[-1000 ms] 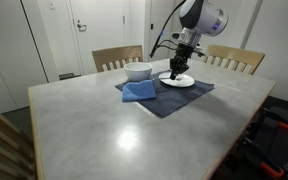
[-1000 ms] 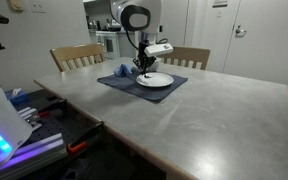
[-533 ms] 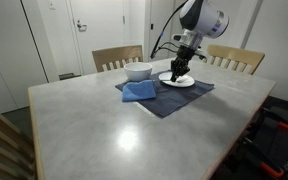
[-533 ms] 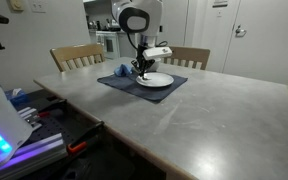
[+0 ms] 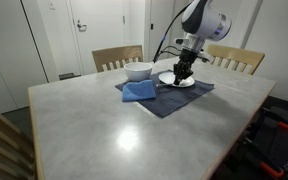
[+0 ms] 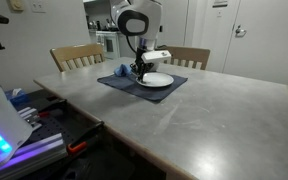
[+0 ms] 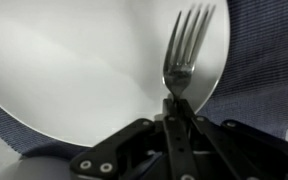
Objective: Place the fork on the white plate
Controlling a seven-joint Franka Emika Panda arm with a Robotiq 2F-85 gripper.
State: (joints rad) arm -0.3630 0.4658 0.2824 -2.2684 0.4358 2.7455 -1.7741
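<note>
Gripper [image 7: 174, 112] clamped on fork [image 7: 187, 45] handle — long axis straight ahead, tines above plate [image 7: 74, 60], near its rim.

Arm [image 5: 200, 20] comes in from the right in exterior view 1, upper links high, elbow bent, forearm dropping steeply. Wrist turned downward. Gripper [image 5: 183, 72] hangs low and close to vertical in both exterior views. Wrist view: black fingers [image 7: 144, 140] drawn close together, fork [image 7: 184, 50] handle pinched between them at the centre, tines jutting out beyond the fingertips.
</note>
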